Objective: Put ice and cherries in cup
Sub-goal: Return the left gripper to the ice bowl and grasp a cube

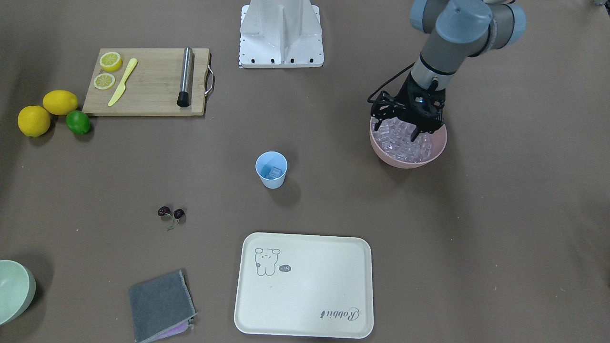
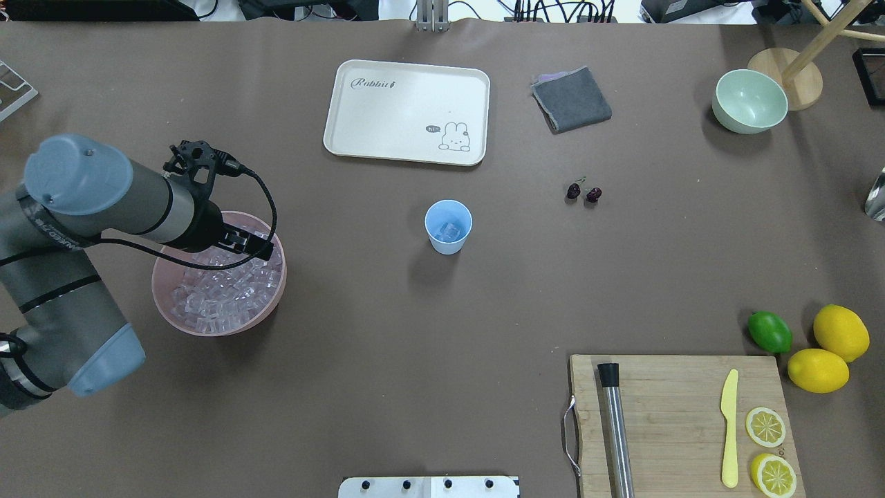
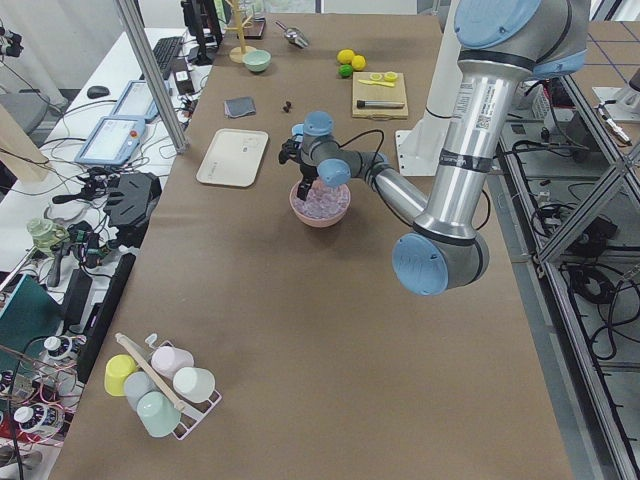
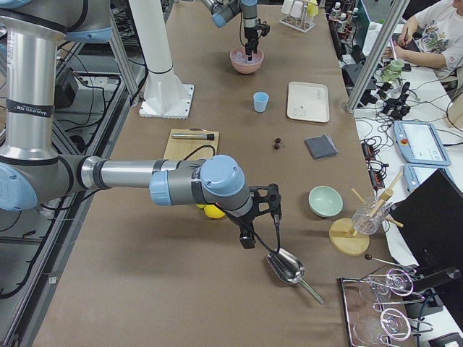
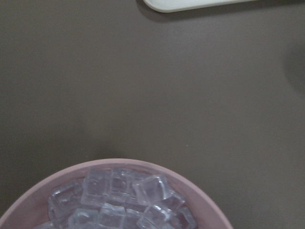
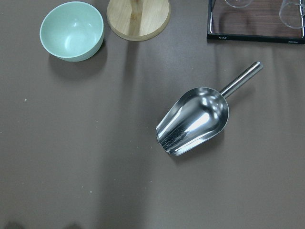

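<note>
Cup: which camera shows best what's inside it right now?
Overhead exterior: it looks down into the cup, showing ice at its bottom. The front-facing view shows nearly the same. In the side views it is too small to see inside; neither wrist view shows it.

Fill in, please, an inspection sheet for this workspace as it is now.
Surface: brown table, no spill seen.
Job's things: cup holds some ice; more ice in pink bowl; cherries lie on the table, apart from it.
Clutter: tray, cloth, green bowl, cutting board, scoop.
Grippers: left gripper at the pink bowl, right gripper near the scoop; both open.
Cables: black cable loops over the pink bowl.
Surroundings: person at a side desk.
</note>
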Available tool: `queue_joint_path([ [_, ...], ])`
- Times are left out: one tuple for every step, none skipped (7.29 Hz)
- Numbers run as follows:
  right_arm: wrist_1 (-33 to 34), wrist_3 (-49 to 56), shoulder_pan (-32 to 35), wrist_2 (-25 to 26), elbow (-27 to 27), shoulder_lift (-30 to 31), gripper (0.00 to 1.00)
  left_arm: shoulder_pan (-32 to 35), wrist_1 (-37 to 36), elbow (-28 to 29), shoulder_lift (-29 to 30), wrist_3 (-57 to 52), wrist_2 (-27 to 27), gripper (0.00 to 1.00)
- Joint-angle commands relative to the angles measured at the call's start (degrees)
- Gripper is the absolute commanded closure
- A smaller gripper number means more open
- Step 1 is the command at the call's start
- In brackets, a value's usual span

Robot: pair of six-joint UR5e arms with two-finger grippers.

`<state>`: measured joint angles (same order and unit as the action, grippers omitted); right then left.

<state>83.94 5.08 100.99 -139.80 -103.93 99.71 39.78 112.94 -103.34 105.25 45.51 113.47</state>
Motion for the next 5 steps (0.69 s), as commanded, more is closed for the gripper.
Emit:
queue_joint_path([
  [0.0,0.1,0.0,0.23,-0.13,0.05,0.01,0.03,1.67,2.18,0.57,-0.33,-0.01,0.03],
  [0.0,0.19,0.0,0.06,-0.22,0.31,0.01,0.03,1.67,2.26,0.66,-0.16,-0.01,0.1],
  [0.0,0.19,0.0,0.05,-0.65,0.83,0.01,0.03,1.67,2.26,0.57,-0.24,-0.01,0.32],
  [0.0,0.28,0.0,0.05,-1.09,1.27,0.01,0.03,1.67,2.09,0.57,-0.33,-0.01,0.56],
  [0.0,0.28,0.0,0.05,-1.36,1.54,0.01,-0.05,1.67,2.0,0.57,-0.5,0.08,0.74],
])
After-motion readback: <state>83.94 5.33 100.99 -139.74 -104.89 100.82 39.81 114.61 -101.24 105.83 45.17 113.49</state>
